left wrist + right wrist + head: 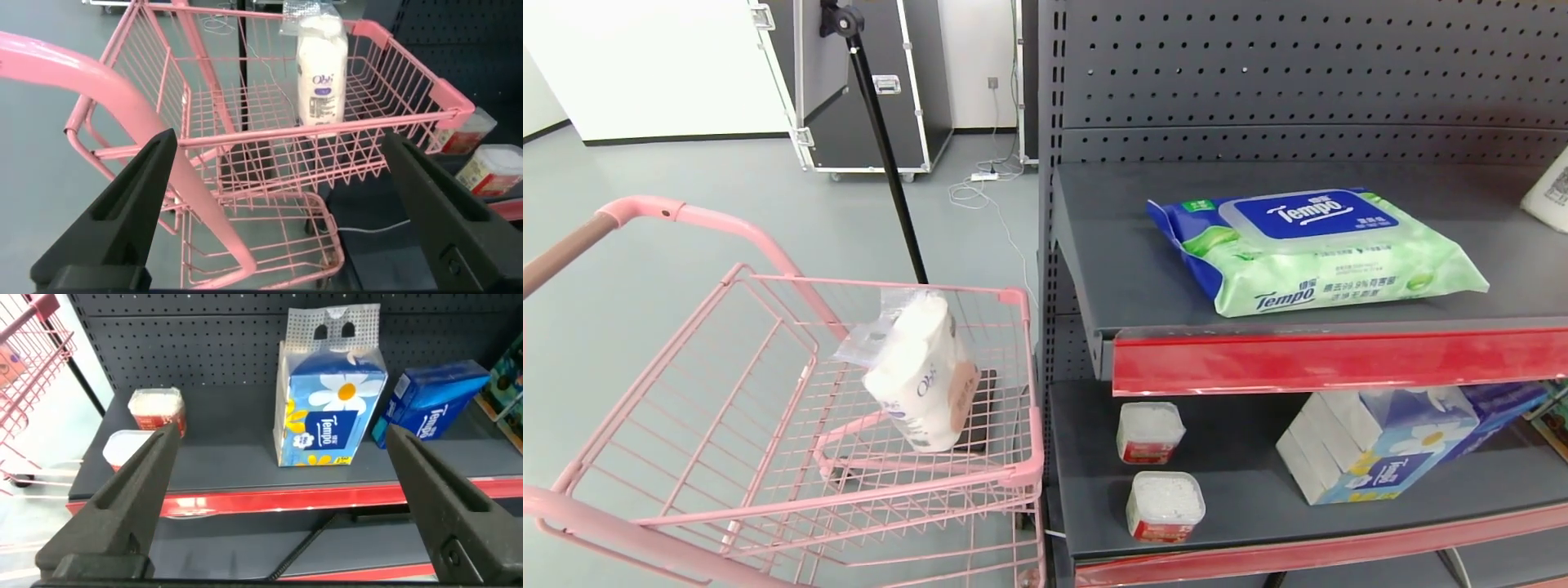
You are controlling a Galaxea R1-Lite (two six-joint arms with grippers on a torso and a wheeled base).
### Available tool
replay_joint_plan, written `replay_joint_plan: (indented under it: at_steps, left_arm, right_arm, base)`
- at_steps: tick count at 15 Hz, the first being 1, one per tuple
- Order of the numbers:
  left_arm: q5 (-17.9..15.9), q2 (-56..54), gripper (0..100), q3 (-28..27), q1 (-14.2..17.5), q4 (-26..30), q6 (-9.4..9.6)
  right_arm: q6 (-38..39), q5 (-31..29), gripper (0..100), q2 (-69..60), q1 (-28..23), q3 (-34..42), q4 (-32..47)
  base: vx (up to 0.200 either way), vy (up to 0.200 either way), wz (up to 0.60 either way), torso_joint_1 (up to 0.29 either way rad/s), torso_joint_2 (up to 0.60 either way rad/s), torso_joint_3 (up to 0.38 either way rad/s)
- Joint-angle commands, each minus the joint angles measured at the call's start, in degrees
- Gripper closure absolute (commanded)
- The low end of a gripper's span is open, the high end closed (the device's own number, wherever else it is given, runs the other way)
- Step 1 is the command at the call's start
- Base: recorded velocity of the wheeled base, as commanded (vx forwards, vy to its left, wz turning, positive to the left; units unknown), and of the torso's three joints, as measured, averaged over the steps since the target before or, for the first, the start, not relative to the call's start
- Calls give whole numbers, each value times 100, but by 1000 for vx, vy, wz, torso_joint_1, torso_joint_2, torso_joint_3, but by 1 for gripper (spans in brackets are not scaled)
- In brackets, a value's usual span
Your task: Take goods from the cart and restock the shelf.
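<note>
Grey shelf (1258, 73) with pink cart (1033, 433) just beside it.
Flat on the upper board (1127, 278), a green wipes pack (1307, 249); on the lower board (1241, 498), a blue tissue pack (1380, 445) and two small tubs (1150, 431). In the cart, near its shelf side, a white paper pack (919, 371) on end. Above the cart, the left gripper (279, 139); facing the lower board, the right gripper (279, 431); both spread wide, holding nothing.

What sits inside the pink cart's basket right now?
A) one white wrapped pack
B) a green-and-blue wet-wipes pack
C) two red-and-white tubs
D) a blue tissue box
A: the white wrapped pack stands alone in the pink cart, while the wet-wipes pack lies on the upper shelf and the tubs sit on the lower shelf.
</note>
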Motion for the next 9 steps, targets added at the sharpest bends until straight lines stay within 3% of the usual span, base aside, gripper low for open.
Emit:
replay_joint_plan:
  at_steps: [1,2,3,4,6,7,9]
  left_arm:
    - [53,693,0,-1334,-116,16,-226]
    - [0,1396,0,-1984,-125,7,-587]
    - [-123,2354,0,-2644,-160,24,-666]
    - [-386,3092,0,-2705,-231,-20,-332]
    - [-852,3962,0,-2670,-319,-46,-341]
    - [-1186,4613,0,-2626,-556,-46,-341]
    - [-1186,5606,0,-2591,-723,-327,-349]
  right_arm:
    - [-8,-2,0,0,0,0,1]
    - [-8,-2,0,0,0,0,1]
    - [-8,-2,0,0,0,0,1]
    - [-8,-2,0,0,0,0,1]
    - [-8,-2,0,0,0,0,1]
    - [-8,-2,0,0,0,0,1]
    - [-17,-2,0,0,0,0,1]
  base:
    - [0,0,0,0,0,0]
    - [0,0,0,0,0,0]
    - [0,0,0,0,0,0]
    - [0,0,0,0,0,0]
    - [0,0,0,0,0,0]
    - [0,0,0,0,0,0]
    - [0,0,0,0,0,0]
